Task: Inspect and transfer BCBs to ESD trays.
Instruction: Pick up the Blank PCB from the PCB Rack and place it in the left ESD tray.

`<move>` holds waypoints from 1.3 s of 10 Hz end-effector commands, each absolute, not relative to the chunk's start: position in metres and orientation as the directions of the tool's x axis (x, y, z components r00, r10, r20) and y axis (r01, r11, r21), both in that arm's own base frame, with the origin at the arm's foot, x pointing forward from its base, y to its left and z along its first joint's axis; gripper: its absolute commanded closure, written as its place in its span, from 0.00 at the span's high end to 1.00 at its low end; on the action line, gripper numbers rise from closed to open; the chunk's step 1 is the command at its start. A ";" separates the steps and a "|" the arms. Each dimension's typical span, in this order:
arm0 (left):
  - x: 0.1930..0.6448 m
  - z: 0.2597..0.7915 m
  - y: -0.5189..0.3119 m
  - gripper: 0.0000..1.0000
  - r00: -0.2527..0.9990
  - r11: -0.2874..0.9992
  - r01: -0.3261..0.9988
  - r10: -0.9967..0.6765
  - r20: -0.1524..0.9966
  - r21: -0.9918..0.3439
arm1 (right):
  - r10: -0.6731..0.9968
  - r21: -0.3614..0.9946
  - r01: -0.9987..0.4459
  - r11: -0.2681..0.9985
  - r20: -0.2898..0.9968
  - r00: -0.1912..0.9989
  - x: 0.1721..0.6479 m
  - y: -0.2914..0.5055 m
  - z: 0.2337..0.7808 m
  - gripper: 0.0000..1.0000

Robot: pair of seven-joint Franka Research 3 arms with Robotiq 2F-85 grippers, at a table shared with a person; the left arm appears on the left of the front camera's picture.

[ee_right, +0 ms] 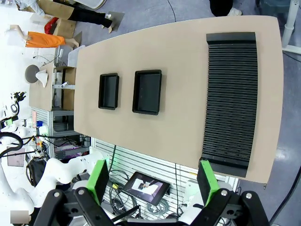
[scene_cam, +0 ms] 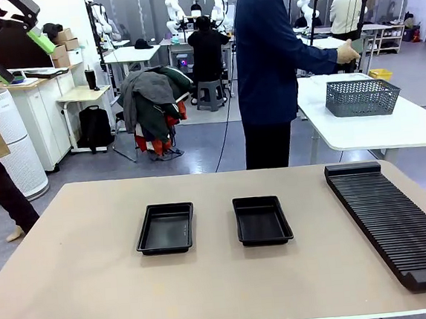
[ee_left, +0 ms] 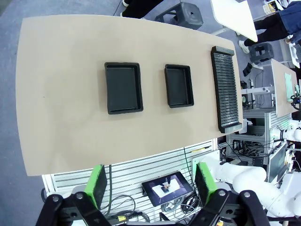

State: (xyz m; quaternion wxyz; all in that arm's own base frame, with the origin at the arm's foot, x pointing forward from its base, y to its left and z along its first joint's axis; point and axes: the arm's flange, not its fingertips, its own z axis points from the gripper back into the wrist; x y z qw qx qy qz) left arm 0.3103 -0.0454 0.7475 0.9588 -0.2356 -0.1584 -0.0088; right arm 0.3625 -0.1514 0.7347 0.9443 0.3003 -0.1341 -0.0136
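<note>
Jaws on both arms stand wide open and hold nothing. The left jaws, green pads (ee_left: 98,184) spread far apart, hang high above the near edge of the desk (ee_left: 61,132) and look down on it. From the front, that arm's pads (scene_cam: 44,41) sit tilted in the upper left corner. The right jaws are lifted just as high over the near edge, their pads (ee_right: 98,179) well apart and touching nothing. Toward the middle of the desk the two ESD trays lie side by side with a gap between them, the left tray (scene_cam: 164,229) and the right tray (scene_cam: 262,220), each showing its bare black floor. Well to their right lies a long black ribbed rack (scene_cam: 394,222), running from the near edge toward the far one. Beyond the far edge stands a person (scene_cam: 263,50) in a dark blue top, turned sideways. One hand (scene_cam: 348,52) is stretched out over a neighbouring white table (scene_cam: 419,123), which bears a grey mesh basket (scene_cam: 362,96).
</note>
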 end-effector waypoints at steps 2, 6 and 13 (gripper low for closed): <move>0.310 0.746 -0.044 1.00 0.951 0.885 0.089 0.061 0.304 -0.456 | -0.106 0.571 -0.054 0.819 0.244 0.964 0.363 -0.151 0.734 1.00; 0.310 0.746 -0.044 1.00 0.951 0.885 0.089 0.061 0.304 -0.456 | -0.106 0.571 -0.054 0.819 0.244 0.964 0.363 -0.151 0.734 1.00; 0.310 0.746 -0.044 1.00 0.951 0.885 0.089 0.061 0.304 -0.456 | -0.106 0.571 -0.054 0.819 0.244 0.964 0.363 -0.151 0.734 1.00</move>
